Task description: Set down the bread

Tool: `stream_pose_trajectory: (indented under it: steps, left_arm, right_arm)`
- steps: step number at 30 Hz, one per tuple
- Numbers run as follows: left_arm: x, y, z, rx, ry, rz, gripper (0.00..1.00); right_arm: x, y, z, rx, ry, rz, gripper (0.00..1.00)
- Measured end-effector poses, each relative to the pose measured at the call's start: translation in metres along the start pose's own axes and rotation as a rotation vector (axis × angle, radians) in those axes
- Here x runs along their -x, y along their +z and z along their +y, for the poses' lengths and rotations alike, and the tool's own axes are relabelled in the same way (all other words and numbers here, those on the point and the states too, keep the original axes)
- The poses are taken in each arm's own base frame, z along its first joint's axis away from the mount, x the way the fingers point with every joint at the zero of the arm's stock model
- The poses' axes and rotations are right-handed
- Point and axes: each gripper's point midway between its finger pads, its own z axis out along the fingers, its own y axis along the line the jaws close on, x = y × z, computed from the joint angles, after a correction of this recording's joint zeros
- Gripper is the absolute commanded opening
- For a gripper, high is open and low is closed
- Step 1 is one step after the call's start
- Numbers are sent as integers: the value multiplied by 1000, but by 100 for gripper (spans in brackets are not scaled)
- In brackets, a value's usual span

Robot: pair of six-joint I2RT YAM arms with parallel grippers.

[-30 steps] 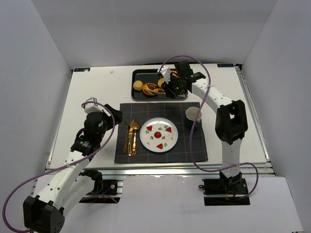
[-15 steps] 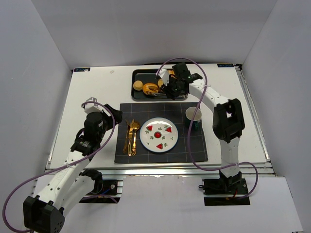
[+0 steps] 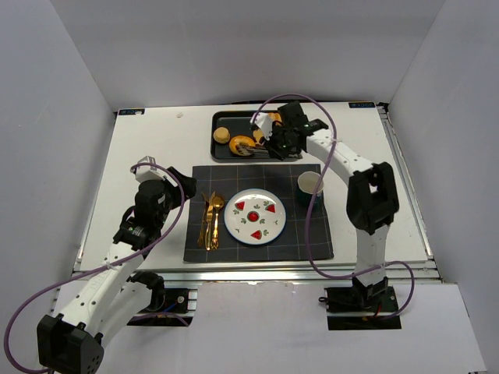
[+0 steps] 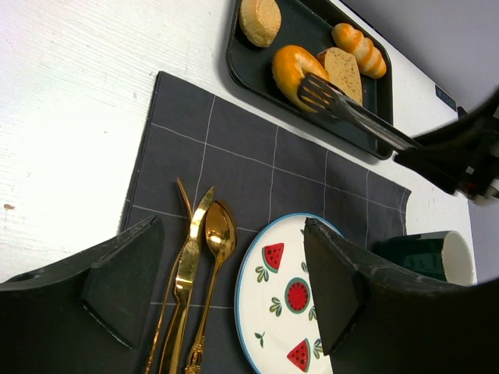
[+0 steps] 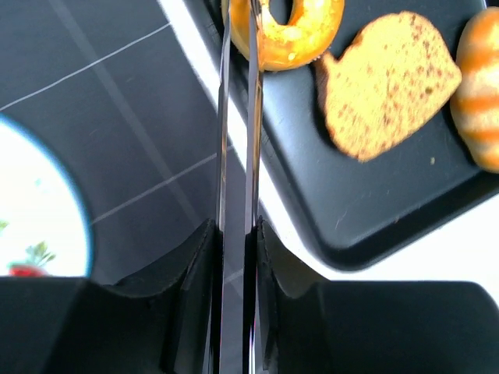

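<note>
Right arm has nudged slightly over the tray [image 5: 374,202]. The bread [image 4: 295,66] lies in it at the worktop's [image 3: 156,148] far side, not yet lifted. Right gripper [image 5: 235,241] clamps tongs [image 4: 351,115], whose tips pinch the ring's rim for carrying, probably to the plate [image 3: 243,227]. Left gripper [image 4: 232,226] is spread wide and idle.

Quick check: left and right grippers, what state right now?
Left gripper: open, empty.
Right gripper: closed on tongs, whose tips are at the bread in the tray.

The right hand [image 3: 274,141] has shifted slightly, its tongs [image 5: 236,117] at the bread [image 5: 296,51].
</note>
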Motion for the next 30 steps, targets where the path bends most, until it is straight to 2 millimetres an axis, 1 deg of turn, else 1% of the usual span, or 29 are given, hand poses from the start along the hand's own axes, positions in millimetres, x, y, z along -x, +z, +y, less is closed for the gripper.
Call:
stream_pose_trajectory:
  steps: [2,3,5,7,9,11,13,15,17,18,19,20,21,22,25,30]
  left_arm:
    - [0,0,0,0,0,0,82]
    - [0,0,0,0,0,0,82]
    - [0,0,0,0,0,-1,82]
    - [0,0,-1,-2,-1,-2,82]
    - [1,1,-1,-3,-1,-3,82]
    - [1,2,-1,-4,-1,-4,82]
    - [2,3,-3,-8,-3,-8,82]
    - [2,4,-3,-10,-2,-8,82]
    - [1,5,-3,-10,-2,-5,82]
    - [0,6,-3,-10,-2,-4,82]
    - [0,7,-4,-11,-2,-2,82]
    - [-1,8,-4,-12,-1,1,82]
    - [-1,9,-4,-13,-1,3,82]
    - [-2,9,-4,-14,-1,5,82]
    - [-4,11,-5,-16,0,13,82]
    - [-5,12,-5,-16,1,18,82]
  right_arm:
    - [2,-18,6,5,4,-21,10]
    - [5,-31,9,7,3,-38,8]
    - [15,-59,16,8,-7,-91,7]
    - [22,-91,28,17,-26,-150,6]
    - [23,-116,47,44,-60,-202,6]
    - [14,-132,70,91,-104,-230,5]
    - [-6,-138,96,153,-127,-224,5]
    - [-32,-138,123,225,-140,-189,6]
    - [-59,-136,147,293,-130,-141,10]
    - [-70,-136,155,318,-127,-119,12]
    - [-79,-136,162,339,-123,-101,21]
    - [-85,-137,168,354,-123,-90,27]
    - [-88,-138,170,361,-125,-86,31]
    - [-90,-140,172,364,-129,-85,38]
    - [-87,-144,173,358,-147,-105,46]
    - [-73,-152,173,358,-166,-157,48]
